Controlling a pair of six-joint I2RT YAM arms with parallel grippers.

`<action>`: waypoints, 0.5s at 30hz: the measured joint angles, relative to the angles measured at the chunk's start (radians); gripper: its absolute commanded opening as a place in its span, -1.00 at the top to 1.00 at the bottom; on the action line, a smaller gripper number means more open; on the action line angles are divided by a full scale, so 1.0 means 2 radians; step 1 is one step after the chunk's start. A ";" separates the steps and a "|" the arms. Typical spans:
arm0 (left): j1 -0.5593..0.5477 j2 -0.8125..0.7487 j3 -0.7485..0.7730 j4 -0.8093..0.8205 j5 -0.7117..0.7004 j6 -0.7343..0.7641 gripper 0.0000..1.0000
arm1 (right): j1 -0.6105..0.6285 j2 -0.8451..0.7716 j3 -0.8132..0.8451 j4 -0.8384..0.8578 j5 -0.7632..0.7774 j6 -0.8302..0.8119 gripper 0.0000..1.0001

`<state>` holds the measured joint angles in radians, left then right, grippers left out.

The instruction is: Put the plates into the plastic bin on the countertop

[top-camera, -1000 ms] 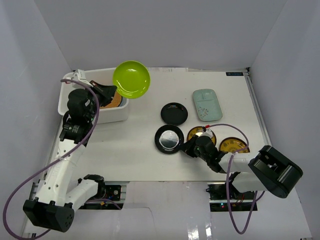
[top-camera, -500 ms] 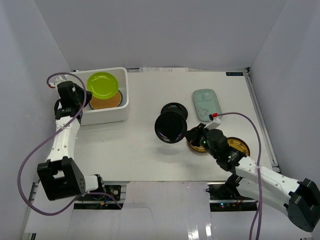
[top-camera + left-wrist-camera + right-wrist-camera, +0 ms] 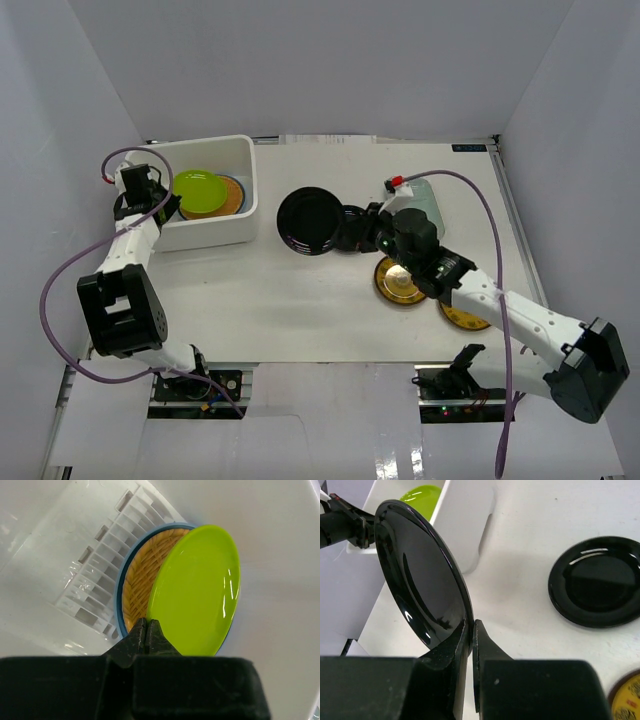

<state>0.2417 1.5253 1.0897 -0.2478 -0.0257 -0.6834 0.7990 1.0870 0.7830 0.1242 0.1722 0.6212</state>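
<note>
Inside the bin [image 3: 212,232] leans a lime plate [image 3: 197,590] (glossy).

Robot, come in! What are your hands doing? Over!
Left gripper shut on lime green plate in plastic bin. Right gripper shut on black plate, short of bin. Left arm crowds bin.

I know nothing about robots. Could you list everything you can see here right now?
plastic bin: 1, white, far-left of countertop
lime green plate: 1, tilted in the bin, gripped at its rim
wicker plate: 1, tan, in the bin under the green one
light blue plate: 1, under the wicker plate, only its rim shows
held black plate: 1, glossy, lifted by its rim, mid-table
flat black plate: 1, glossy, on the countertop
gold plates: 2, near right
mint plate: 1, pale, partly behind the right arm
countertop: 1, white
left gripper: shut on lime green plate
right gripper: shut on held black plate
</note>
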 measured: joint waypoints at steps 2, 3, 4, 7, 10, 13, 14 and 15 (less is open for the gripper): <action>0.000 0.002 0.000 0.000 -0.006 0.004 0.92 | 0.000 0.037 0.032 0.002 -0.011 -0.005 0.84; 0.000 0.002 0.000 0.000 -0.007 0.006 0.62 | 0.000 0.055 0.048 0.003 -0.013 -0.008 0.84; 0.000 0.003 0.000 -0.001 -0.008 0.007 0.41 | 0.000 0.070 0.061 0.004 -0.017 -0.012 0.84; 0.000 0.000 -0.002 -0.001 -0.006 0.002 -0.27 | 0.001 0.150 0.130 0.008 -0.028 -0.015 0.84; 0.000 -0.015 -0.010 0.004 0.000 -0.002 -0.66 | 0.004 0.219 0.194 0.012 -0.036 -0.014 0.84; 0.000 -0.047 -0.017 0.006 0.006 -0.008 -0.77 | 0.007 0.276 0.256 0.011 -0.039 -0.013 0.84; 0.000 -0.058 -0.017 0.007 0.007 -0.011 -0.78 | 0.007 0.293 0.277 0.011 -0.039 -0.011 0.85; 0.000 -0.072 -0.017 0.007 0.010 -0.014 -0.78 | 0.008 0.312 0.301 0.009 -0.040 -0.010 0.84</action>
<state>0.2413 1.3808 1.0557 -0.2333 -0.0055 -0.7120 0.8150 1.7115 1.3853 0.1421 0.0921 0.6010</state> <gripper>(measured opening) 0.884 0.085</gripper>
